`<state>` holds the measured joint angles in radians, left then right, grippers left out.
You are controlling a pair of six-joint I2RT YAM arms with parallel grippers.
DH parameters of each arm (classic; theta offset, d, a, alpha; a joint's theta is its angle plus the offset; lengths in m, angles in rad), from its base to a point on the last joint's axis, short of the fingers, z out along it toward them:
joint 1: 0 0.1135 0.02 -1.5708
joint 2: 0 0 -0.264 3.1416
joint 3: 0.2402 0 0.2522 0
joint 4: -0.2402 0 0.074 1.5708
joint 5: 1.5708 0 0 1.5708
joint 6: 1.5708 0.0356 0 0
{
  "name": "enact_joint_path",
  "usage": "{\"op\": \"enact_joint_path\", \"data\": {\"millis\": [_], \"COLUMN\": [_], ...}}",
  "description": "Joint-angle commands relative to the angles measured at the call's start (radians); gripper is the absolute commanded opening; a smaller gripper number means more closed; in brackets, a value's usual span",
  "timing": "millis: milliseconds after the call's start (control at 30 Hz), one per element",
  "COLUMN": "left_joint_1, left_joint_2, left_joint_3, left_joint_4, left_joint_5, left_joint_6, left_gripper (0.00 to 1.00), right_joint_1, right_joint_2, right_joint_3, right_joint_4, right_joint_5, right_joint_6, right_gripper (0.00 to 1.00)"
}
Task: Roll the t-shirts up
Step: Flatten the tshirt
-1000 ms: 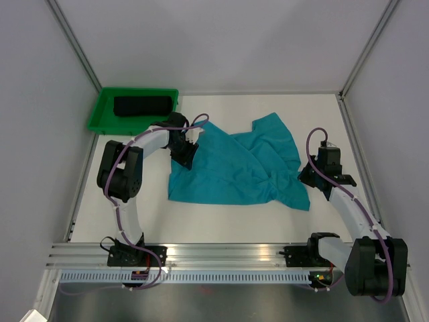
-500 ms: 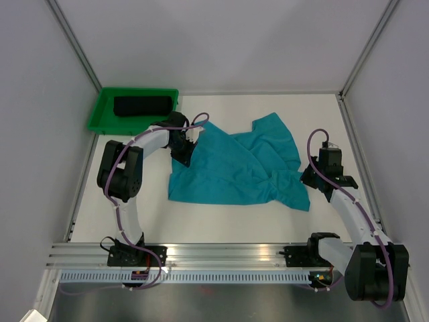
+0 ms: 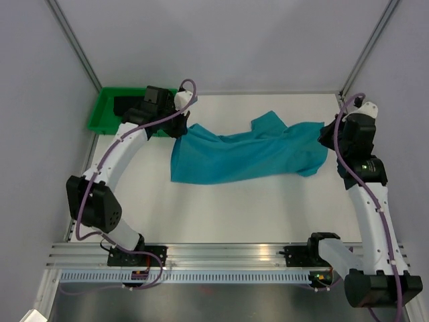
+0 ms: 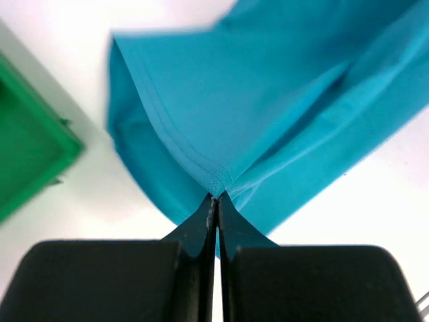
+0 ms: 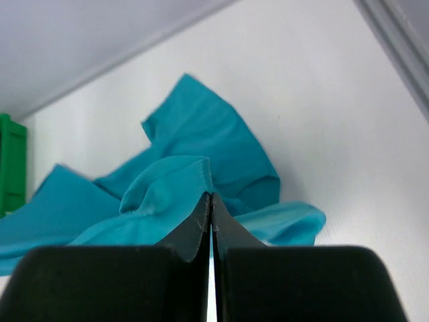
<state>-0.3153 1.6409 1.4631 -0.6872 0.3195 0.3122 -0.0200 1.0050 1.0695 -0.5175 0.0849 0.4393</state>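
A teal-blue t-shirt [image 3: 241, 154] hangs stretched between both grippers above the white table. My left gripper [image 3: 179, 126] is shut on the shirt's left corner, pinching a stitched hem [image 4: 216, 194]. My right gripper [image 3: 326, 134] is shut on the shirt's right edge [image 5: 211, 193]. The cloth [image 4: 268, 100] sags between them and its lower part drapes toward the table. A sleeve [image 3: 267, 122] sticks up near the middle. In the right wrist view the bunched cloth [image 5: 201, 174] hangs beyond the shut fingers.
A green plastic tray [image 3: 100, 114] stands at the back left corner with a dark rolled item [image 3: 127, 105] in it; its corner shows in the left wrist view [image 4: 30, 154]. The metal frame rail [image 3: 221, 258] runs along the near edge. Walls close both sides.
Both arms have risen and moved outward and toward the back, lifting the t-shirt off the table and pulling it taut between them. Before, it lay crumpled flat.
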Motion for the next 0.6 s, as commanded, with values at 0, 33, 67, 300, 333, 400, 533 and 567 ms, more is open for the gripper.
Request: {"op": "enact_joint_path", "data": {"millis": [0, 33, 67, 300, 333, 400, 533, 567], "left_joint_1": [0.015, 0.022, 0.036, 0.073, 0.073, 0.073, 0.073, 0.073], "left_joint_2": [-0.104, -0.125, -0.175, -0.389, -0.398, -0.403, -0.346, -0.331], "left_joint_3": [0.081, 0.086, 0.086, 0.147, 0.161, 0.195, 0.203, 0.203], "left_joint_4": [-0.081, -0.096, -0.129, -0.228, -0.233, -0.233, -0.224, -0.224], "left_joint_5": [0.001, 0.000, -0.003, -0.036, -0.046, -0.086, -0.085, -0.060], "left_joint_6": [0.038, 0.039, 0.047, 0.073, 0.074, 0.071, 0.047, 0.033], "left_gripper": [0.02, 0.02, 0.02, 0.02, 0.02, 0.02, 0.02, 0.02], "right_joint_1": [-0.003, -0.001, -0.003, -0.001, -0.001, -0.003, -0.003, -0.003], "right_joint_2": [-0.080, -0.098, -0.145, -0.282, -0.286, -0.283, -0.270, -0.247], "right_joint_3": [0.098, 0.133, 0.148, 0.413, 0.437, 0.463, 0.388, 0.367], "right_joint_4": [-0.097, -0.119, -0.157, -0.282, -0.292, -0.315, -0.276, -0.233], "right_joint_5": [0.036, 0.035, 0.033, 0.130, 0.136, 0.144, 0.142, 0.130], "right_joint_6": [-0.004, -0.001, -0.001, -0.036, -0.043, -0.048, -0.030, -0.019], "right_gripper": [0.00, 0.00, 0.00, 0.00, 0.00, 0.00, 0.00, 0.00]}}
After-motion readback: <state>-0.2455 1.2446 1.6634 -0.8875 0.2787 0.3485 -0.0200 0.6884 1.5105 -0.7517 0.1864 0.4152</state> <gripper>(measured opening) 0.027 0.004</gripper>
